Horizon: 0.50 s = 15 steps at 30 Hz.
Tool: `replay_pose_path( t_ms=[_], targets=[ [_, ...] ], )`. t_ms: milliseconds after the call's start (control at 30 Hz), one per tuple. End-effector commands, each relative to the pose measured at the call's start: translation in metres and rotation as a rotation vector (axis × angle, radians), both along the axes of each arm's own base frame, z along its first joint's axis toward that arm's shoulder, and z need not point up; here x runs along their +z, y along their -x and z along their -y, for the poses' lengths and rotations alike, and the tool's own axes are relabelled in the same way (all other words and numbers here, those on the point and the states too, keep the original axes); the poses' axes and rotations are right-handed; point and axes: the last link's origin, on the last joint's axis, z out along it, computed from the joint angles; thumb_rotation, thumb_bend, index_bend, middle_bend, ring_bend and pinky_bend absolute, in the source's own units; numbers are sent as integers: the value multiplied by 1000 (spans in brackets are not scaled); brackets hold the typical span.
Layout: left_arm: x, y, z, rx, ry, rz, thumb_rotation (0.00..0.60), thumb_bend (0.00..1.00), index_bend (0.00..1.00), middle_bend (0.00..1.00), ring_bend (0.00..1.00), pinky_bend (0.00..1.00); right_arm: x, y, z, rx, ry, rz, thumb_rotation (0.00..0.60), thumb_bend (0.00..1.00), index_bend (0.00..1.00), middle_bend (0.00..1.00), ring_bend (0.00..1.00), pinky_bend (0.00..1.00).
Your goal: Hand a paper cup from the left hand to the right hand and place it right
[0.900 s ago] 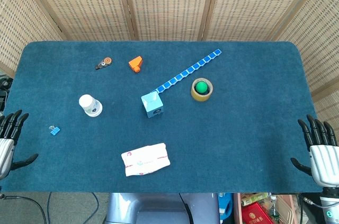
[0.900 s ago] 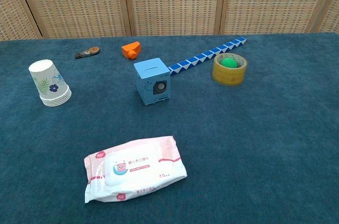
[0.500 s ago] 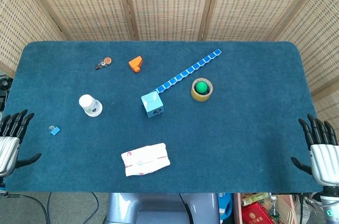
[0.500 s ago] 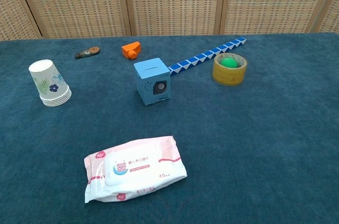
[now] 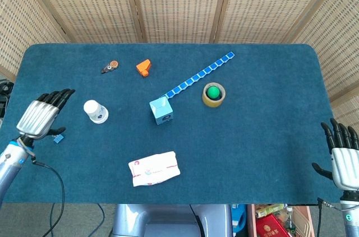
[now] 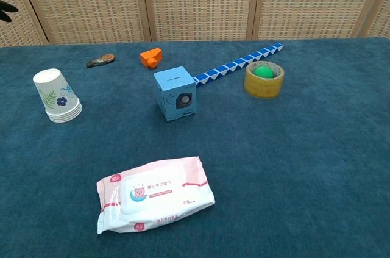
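The stack of paper cups (image 5: 96, 111) is standing upside down, bases up, on the left part of the blue-carpeted table (image 5: 263, 136); in the chest view it is leaning slightly, its white base tipped toward the camera's left, so its long axis is running nearly upright off the cloth. The left hand (image 5: 41, 116) is hovering just beside it, on the side toward the table's left edge, with the fingers extended and lying close together, pointing toward the far-right, and holding nothing; the cups are lying to its right, near the fingertips but not touching them. A small blue binder clip (image 5: 58, 138) is lying just below that hand. The right hand (image 5: 343, 157) is waiting off the table's near right corner, fingers spread upward and empty, well apart from the cups, so the left hand is plainly the nearer one, and my judgement is that the coming reach is calling for a short sideways move to wrap the cup's wall. Further out, a blue box (image 5: 161, 110) is sitting near the table's middle, with a chain of blue blocks (image 5: 201, 73) running from it toward the far right, a tape roll with a green ball inside (image 5: 213, 94) beside that chain, and a pack of wet wipes (image 5: 154, 168) lying near the front edge.
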Motion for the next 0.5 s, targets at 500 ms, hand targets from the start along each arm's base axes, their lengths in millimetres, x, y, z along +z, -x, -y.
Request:
replay_pose_path(
  t_ms=[500],
  targets=[
    [-79, -2, -76, -1, 109, -67, 600, 78, 238, 245, 277, 328, -4, 20, 11, -92, -1, -26, 600, 0, 0, 0, 0, 0]
  ],
)
